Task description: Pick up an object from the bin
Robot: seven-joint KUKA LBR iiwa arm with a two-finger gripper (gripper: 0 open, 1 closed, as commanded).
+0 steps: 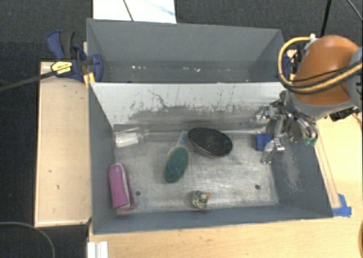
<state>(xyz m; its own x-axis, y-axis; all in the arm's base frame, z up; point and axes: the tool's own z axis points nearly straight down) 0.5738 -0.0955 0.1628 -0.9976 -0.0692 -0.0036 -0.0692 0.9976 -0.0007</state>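
My gripper (273,136) hangs low at the right side of the bin, close to the right wall. A small blue thing (261,142) sits right against its left side; I cannot tell whether it is held or just lies beside it. To the left of that lies a black oval brush-like thing (210,141), flat on the floor near the back wall. A dark green oval thing (176,164) with a pale blue handle lies slantwise further left.
A pink bottle (119,186) lies along the left wall. A clear plastic piece (127,138) rests in the back left corner. A small round greenish thing (199,199) sits near the front wall. The arm's orange cover hangs over the right rim.
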